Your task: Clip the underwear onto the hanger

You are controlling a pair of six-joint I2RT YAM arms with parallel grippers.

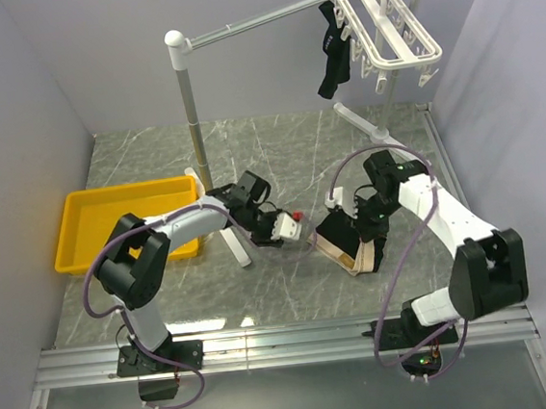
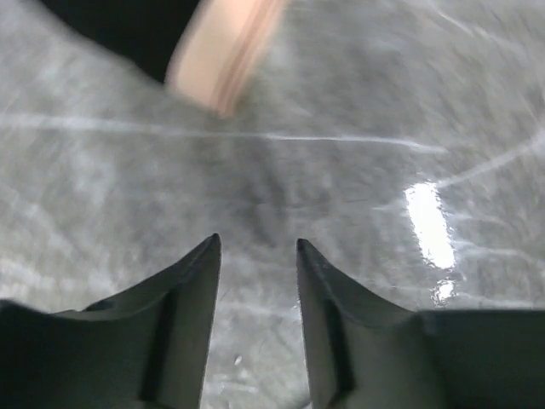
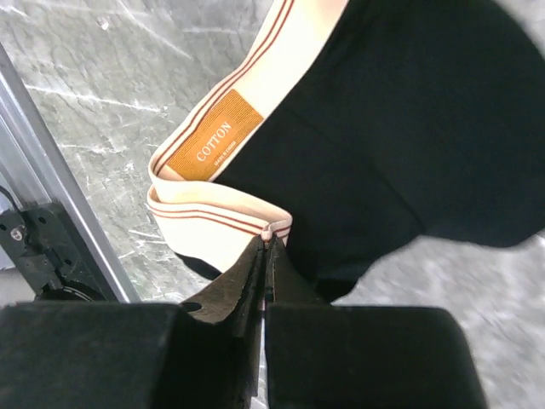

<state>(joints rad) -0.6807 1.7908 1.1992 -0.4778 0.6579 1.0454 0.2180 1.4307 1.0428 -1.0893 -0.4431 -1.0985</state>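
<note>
The underwear (image 1: 336,232) lies on the bench (image 1: 278,156) in front of the right arm, well apart from the hanger (image 1: 396,28), which hangs from the rail at the back right corner. The right gripper (image 3: 266,247) is clamped on the tan waistband's edge. The right wrist view shows this pinch and the COTTON label (image 3: 213,141). The left gripper (image 2: 255,247) has its jaws parted over bare bench and holds nothing; a blurred waistband corner lies ahead of it. Open bench separates the underwear from the rail stand (image 1: 189,106). A yellow tray (image 1: 122,191) sits along the left edge.
</note>
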